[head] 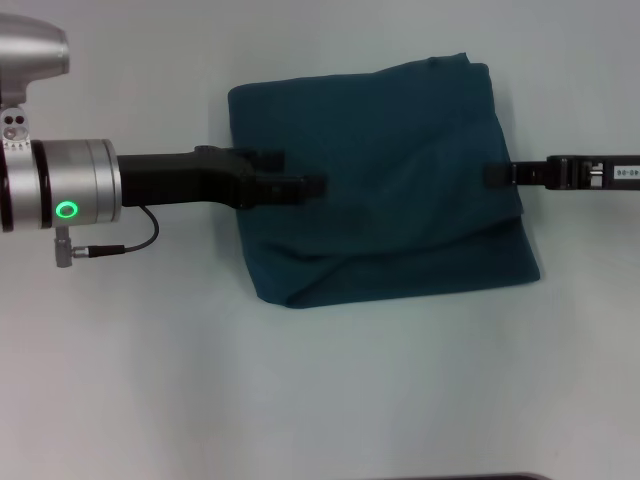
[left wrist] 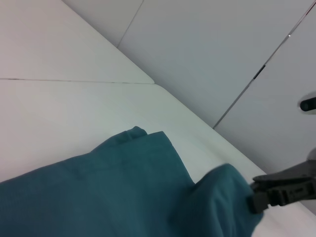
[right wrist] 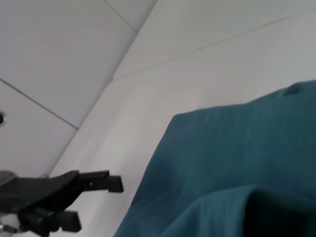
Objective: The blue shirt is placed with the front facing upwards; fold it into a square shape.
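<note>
Shirt [head: 385, 180] lies folded on the white tabletop [head: 300, 400] as a rough, slightly skewed rectangle, no lettering or collar showing. Its near edge runs a little uphill toward the robot's right and bulges where layers stack; the far edge is rumpled, with a small peak of cloth sticking up near the far right corner.

Midway back, both hands sit level with each other across the shirt's middle. The left hand [head: 305, 185] reaches in over the left edge, its dark fingers lying above the cloth and well inside the border. From the right wrist view that hand's two fingers [right wrist: 106, 182] stand apart with nothing between them, so I read it as released. The right hand [head: 497, 174] is at the right edge, its tip just on the border of the cloth. In the left wrist view the cloth humps up against it [left wrist: 261, 197], which suggests a pinch on that edge, though I cannot tell for certain whether it is clenched.

The bundle runs slightly longer side to side than front to back, so squaring it likely means bringing one side edge inward along the line between the two hands. The right hand is better placed on an edge for that.
</note>
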`<action>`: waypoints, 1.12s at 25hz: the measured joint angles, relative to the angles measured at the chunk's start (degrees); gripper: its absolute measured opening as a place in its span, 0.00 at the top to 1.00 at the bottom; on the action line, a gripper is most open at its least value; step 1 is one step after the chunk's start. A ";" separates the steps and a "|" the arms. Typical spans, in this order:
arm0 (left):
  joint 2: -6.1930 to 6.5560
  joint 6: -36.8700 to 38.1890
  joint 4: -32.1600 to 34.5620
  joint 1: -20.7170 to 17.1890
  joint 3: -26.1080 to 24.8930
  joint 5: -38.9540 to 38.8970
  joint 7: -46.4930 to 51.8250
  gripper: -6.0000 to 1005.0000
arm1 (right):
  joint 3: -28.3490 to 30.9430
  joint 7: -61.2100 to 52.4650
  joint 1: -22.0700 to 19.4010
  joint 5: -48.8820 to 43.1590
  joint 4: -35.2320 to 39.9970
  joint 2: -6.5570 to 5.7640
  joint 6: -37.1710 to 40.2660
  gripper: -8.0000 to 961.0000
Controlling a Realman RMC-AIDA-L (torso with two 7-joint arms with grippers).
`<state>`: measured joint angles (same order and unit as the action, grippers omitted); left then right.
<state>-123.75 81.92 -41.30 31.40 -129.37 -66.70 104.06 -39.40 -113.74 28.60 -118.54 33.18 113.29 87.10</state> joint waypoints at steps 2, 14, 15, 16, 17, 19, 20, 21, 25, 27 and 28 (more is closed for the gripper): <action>0.00 0.00 0.02 -0.01 0.00 0.00 0.00 0.07 | 0.02 0.06 -0.51 -0.44 0.02 -0.28 0.91 0.75; -0.01 -0.01 1.02 -0.20 0.33 0.06 0.00 0.08 | 2.41 -1.10 -3.58 -4.25 0.03 -1.21 0.35 0.96; 0.01 -0.02 1.04 -0.24 0.48 0.06 0.00 0.08 | 2.59 -1.10 -3.60 -4.25 0.05 -1.39 0.41 0.95; 0.03 -0.05 1.05 -0.29 0.66 0.07 0.00 0.08 | 2.65 -1.11 -3.64 -4.25 0.05 -1.55 0.68 0.94; 0.05 -0.11 1.06 -0.34 0.82 0.08 0.00 0.08 | 2.68 -1.13 -3.65 -4.25 0.04 -1.72 1.01 0.93; 0.06 -0.21 1.06 -0.38 0.88 0.09 0.00 0.08 | 2.97 -1.10 -3.67 -4.25 0.02 -1.93 2.63 0.91; 0.07 -0.25 1.06 -0.38 0.88 0.09 0.00 0.08 | 2.97 -1.10 -3.67 -4.25 0.02 -1.93 2.63 0.90; 0.07 -0.25 1.06 -0.38 0.88 0.09 0.00 0.08 | 3.48 -1.01 -3.73 -4.24 0.12 -1.95 3.35 0.89; 0.09 -0.11 1.06 -0.37 0.88 0.09 0.00 0.08 | 7.82 -0.30 -4.47 -3.86 1.61 -2.06 6.76 0.81; 0.09 -0.04 1.06 -0.30 0.88 0.09 0.00 0.08 | 10.76 0.19 -4.88 -3.77 2.85 -2.15 8.56 0.72; 0.09 -0.03 1.06 -0.26 0.92 0.09 0.00 0.08 | 12.17 0.39 -5.05 -3.76 3.44 -2.24 9.45 0.67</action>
<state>-123.66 81.88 -40.25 31.14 -128.45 -66.62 104.06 -27.23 -113.35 23.55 -122.30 36.63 111.05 96.55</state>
